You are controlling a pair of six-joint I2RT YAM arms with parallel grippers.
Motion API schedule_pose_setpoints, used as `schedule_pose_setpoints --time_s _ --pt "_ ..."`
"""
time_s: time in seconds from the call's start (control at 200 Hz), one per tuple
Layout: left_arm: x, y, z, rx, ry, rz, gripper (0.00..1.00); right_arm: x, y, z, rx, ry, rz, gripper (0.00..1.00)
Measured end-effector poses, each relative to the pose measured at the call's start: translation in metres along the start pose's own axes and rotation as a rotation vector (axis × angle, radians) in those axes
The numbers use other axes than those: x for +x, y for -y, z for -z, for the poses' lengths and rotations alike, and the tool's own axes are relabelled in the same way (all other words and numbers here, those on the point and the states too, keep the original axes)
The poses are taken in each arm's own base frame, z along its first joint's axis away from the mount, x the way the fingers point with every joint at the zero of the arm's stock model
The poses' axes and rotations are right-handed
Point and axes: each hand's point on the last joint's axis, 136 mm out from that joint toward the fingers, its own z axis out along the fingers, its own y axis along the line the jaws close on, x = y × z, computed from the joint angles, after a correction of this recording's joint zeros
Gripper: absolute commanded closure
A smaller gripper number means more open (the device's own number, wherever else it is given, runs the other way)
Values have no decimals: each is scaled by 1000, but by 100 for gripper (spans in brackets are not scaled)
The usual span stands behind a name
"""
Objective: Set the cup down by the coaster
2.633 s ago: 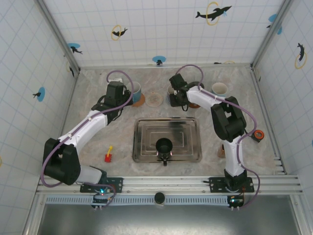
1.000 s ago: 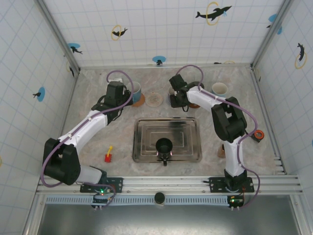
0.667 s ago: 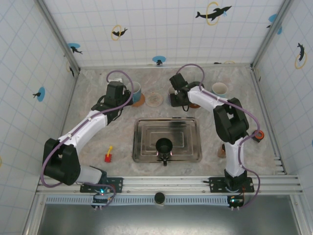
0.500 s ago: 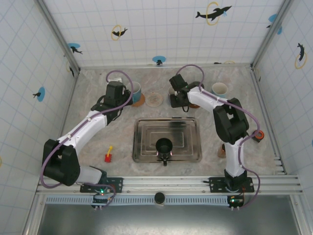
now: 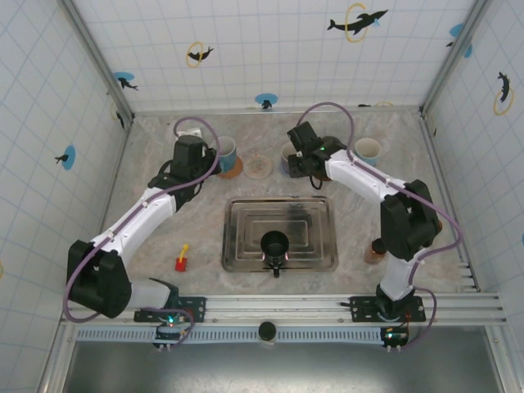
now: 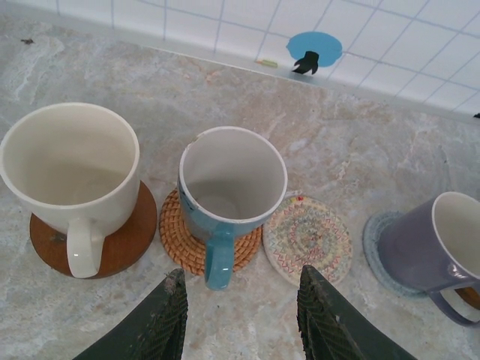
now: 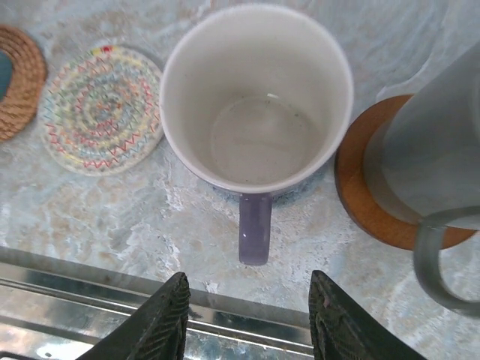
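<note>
**Top view.** The purple cup (image 5: 286,155) stands upright at the far side of the bench (image 5: 205,278). It is just right of the woven coaster (image 5: 260,166) and beyond the tray (image 5: 280,201). Judged from this, the placing looks as good as made.

**Left wrist view.**
- The left end effector (image 6: 240,322) has its fingers a middling way apart with nothing between them. It hangs just short of the blue cup (image 6: 232,180).
- The purple cup (image 6: 431,240) is at far right on a grey-blue mat (image 6: 373,241), just beside the woven coaster (image 6: 307,238). It is well apart from this end effector.

**Right wrist view.**
- The right end effector (image 7: 251,319) has its fingers parted and holds nothing.
- The purple cup (image 7: 256,97) sits directly ahead of it, empty and upright. Its handle (image 7: 255,229) points back toward the gap between the fingers and is not touched.
- The woven coaster (image 7: 101,109) lies just beside the cup on one side. A grey cup (image 7: 442,150) on a brown coaster (image 7: 367,199) stands close on the other.

**Handling (judgement).**
- The cup looks like glazed ceramic, so it is probably stiff, fairly heavy for its size and slick. It would likely chip if knocked against its neighbour.
- It is empty, so nothing can spill.
- The handle is the clear hold. A pinch on the wall at the rim would also serve, though the grey cup leaves little room for a finger on that side.
</note>
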Motion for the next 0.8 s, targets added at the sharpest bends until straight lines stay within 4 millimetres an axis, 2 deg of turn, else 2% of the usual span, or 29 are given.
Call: schedule_pose_setpoints --time_s 0.145,0.325,0.466,0.541,0.611,0.686,0.801 --pt "-4 4 6 24 12 3 58 -24 2 36 -4 114 -30 52" --pt "-3 11 10 66 3 8 57 -71 -2 102 -80 347 -88 50" --pt "-5 17 15 103 8 18 57 -99 -2 149 -134 514 -138 49" --pt "-8 22 19 125 17 29 57 -101 1 165 -168 586 -178 49" --pt "-11 26 24 145 27 31 57 -95 5 172 -192 626 -212 49" --pt "-12 33 29 170 32 29 57 -85 8 170 -208 640 -244 49" --pt "-11 45 36 207 35 20 57 -66 13 156 -218 626 -286 48"
